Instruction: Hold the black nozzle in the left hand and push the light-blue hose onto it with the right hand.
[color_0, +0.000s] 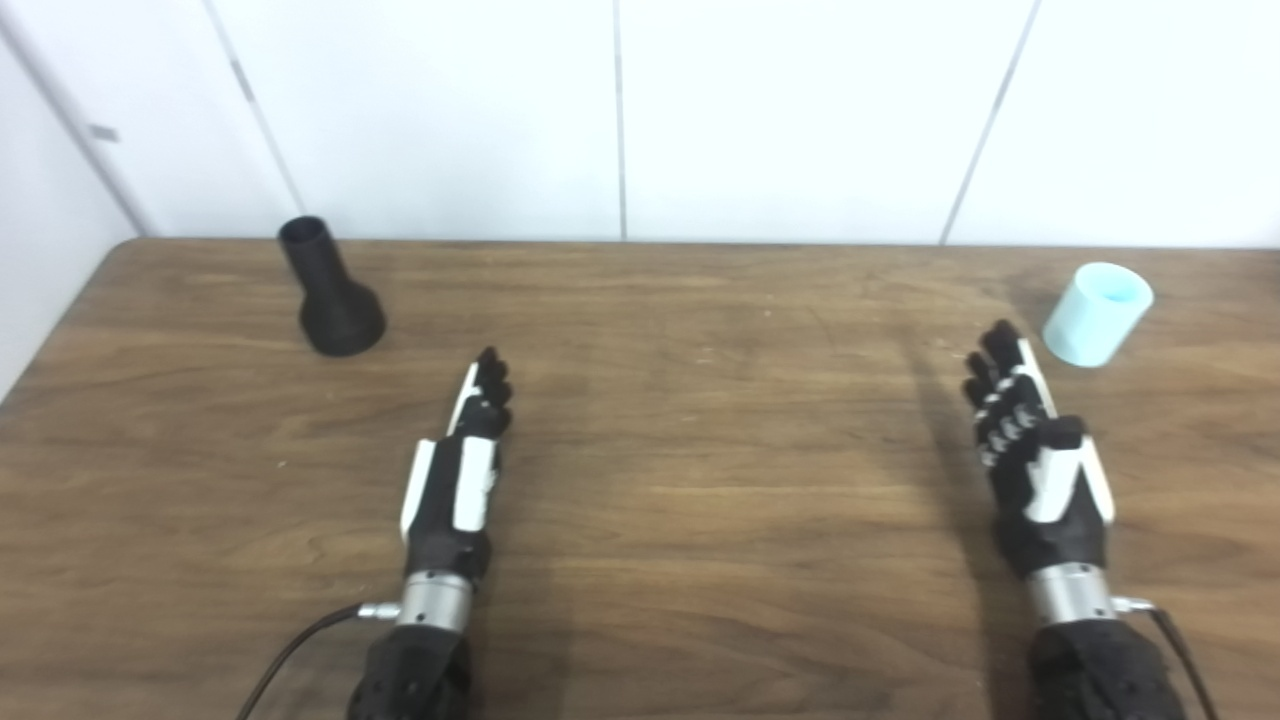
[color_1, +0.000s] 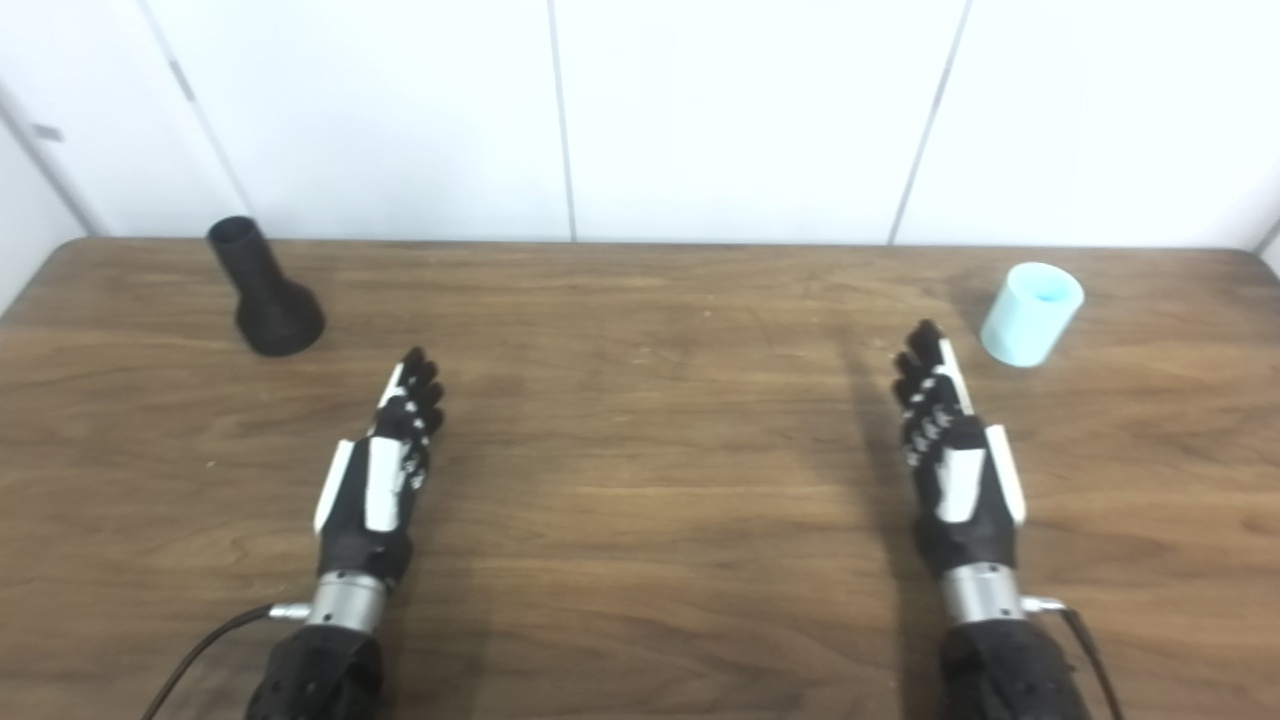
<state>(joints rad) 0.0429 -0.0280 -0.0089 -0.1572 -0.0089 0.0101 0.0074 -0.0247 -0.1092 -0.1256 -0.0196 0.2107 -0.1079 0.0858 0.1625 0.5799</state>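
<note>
Plainly, both the left hand (color_0: 455, 470) and the right hand (color_0: 1035, 445) hover empty with fingers extended, the black nozzle (color_0: 330, 290) standing far-left on the tabletop (color_0: 700, 480) and the light-blue hose (color_0: 1098, 313) piece far-right, just beyond the right fingertips. The nozzle looks rigid and light, probably best gripped around its flared base so the narrow neck stays free. The short hose looks light and possibly pliable, so hold it round its middle without squashing its mouth.

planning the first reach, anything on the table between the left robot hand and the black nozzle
Nothing: only bare wooden table separates the left robot hand from the black nozzle, which stands upright, wide end down, at the far left. Both eye views show this.
</note>
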